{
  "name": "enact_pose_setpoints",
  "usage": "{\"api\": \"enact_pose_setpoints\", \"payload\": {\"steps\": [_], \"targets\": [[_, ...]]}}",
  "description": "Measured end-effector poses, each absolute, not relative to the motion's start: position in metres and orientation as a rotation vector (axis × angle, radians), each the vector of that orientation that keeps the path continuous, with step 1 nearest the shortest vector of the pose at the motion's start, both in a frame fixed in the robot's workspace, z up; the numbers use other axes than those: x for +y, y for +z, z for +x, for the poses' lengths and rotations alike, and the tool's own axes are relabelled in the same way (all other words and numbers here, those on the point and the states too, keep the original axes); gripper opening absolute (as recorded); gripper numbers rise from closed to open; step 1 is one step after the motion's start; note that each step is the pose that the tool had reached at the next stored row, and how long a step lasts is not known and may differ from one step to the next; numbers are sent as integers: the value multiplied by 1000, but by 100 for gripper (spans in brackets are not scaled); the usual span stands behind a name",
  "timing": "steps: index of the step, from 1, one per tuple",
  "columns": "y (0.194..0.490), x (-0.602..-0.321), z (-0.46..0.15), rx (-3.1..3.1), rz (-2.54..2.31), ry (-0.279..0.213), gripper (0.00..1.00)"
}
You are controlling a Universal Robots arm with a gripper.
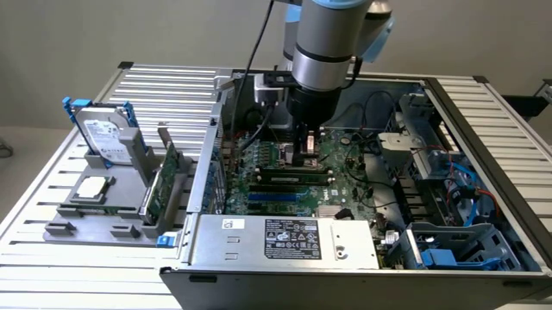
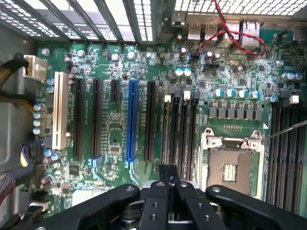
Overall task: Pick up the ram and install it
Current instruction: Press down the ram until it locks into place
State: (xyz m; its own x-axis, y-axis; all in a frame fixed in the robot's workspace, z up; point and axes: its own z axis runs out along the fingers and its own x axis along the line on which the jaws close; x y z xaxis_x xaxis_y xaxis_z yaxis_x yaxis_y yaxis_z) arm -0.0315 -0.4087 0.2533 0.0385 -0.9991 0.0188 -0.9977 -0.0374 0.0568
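The ram (image 1: 289, 171) is a long narrow green stick standing on edge in a black slot on the motherboard (image 1: 350, 177), inside the open computer case. My gripper (image 1: 308, 154) reaches straight down into the case with its fingers shut. Its tip hangs near the ram's middle, and I cannot tell whether they touch. In the wrist view the shut gripper (image 2: 168, 173) sits above the row of black memory slots (image 2: 184, 129), next to the bare processor socket (image 2: 233, 160). Nothing shows between the fingers.
On the exterior view's left, a grey holder (image 1: 64, 210) carries a hard drive (image 1: 108, 139) and a lower green expansion card (image 1: 162, 184). The power supply (image 1: 289, 236) fills the case's near side. Blue cables (image 1: 466, 187) and drive cages crowd the exterior view's right.
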Motion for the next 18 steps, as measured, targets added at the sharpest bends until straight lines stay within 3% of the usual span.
{"api": "enact_pose_setpoints", "payload": {"steps": [18], "targets": [[255, -409, -23, -2141, 2226, -46, 11]]}}
